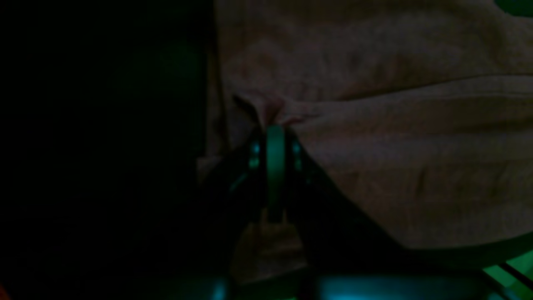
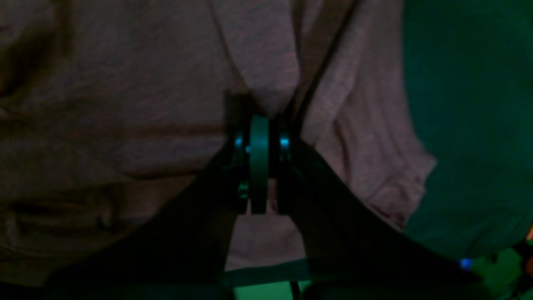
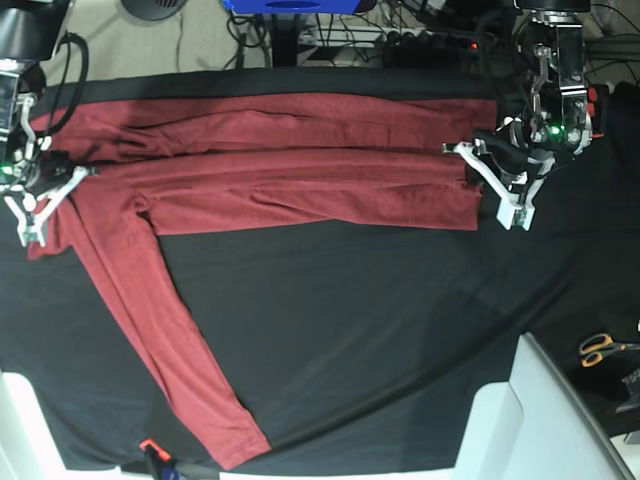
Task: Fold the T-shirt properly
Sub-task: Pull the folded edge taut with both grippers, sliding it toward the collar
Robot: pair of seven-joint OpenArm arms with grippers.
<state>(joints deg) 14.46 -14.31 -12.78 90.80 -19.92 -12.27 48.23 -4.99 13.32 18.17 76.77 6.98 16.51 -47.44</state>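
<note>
The brick-red T-shirt [image 3: 300,170] lies stretched sideways across the far half of the black table cloth [image 3: 380,320], its body doubled over lengthwise. One long sleeve [image 3: 160,340] runs diagonally down toward the front edge. My left gripper [image 3: 472,160] is at the shirt's right end, shut on a pinched fold of the fabric [image 1: 270,108]; its closed jaws show in the left wrist view [image 1: 275,125]. My right gripper [image 3: 55,180] is at the shirt's left end, likewise shut on a bunch of cloth [image 2: 266,83], seen close up in the right wrist view [image 2: 260,118].
Scissors [image 3: 600,347] lie at the right edge. A white block [image 3: 530,420] stands at the front right, another white piece [image 3: 20,430] at the front left. A small orange-and-black item [image 3: 150,452] sits at the front edge. Cables and a blue bin [image 3: 290,5] are behind the table.
</note>
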